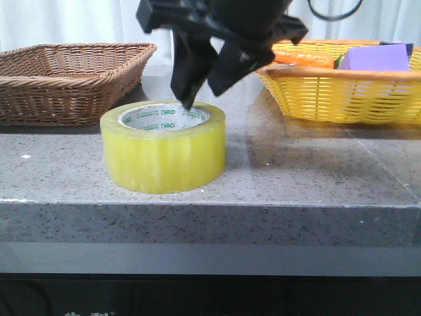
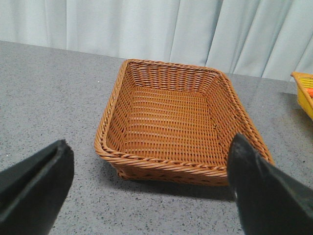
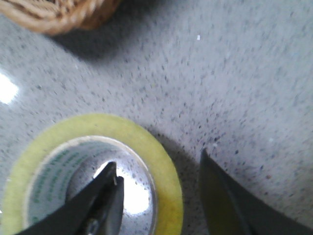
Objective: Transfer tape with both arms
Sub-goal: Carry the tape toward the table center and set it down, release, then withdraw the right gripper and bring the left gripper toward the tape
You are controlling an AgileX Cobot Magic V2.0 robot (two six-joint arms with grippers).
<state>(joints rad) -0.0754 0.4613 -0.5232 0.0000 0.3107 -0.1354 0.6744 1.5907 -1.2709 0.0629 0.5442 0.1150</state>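
The tape (image 1: 163,155), a wide yellow translucent roll with a white core printed in green, lies flat on the grey stone counter. My right gripper (image 1: 202,97) hangs over its far right rim, open. In the right wrist view the gripper (image 3: 157,161) has one finger (image 3: 105,196) inside the core and the other (image 3: 220,196) outside the roll (image 3: 166,186), so it straddles the wall without clamping it. My left gripper (image 2: 150,147) shows only in the left wrist view. It is wide open and empty, above bare counter in front of the brown basket.
An empty brown wicker basket (image 1: 72,69) stands at the back left and also shows in the left wrist view (image 2: 146,164). A yellow wicker basket (image 1: 342,92) at the back right holds a purple block (image 1: 375,58) and orange items. The counter's front edge (image 1: 210,205) is close to the tape.
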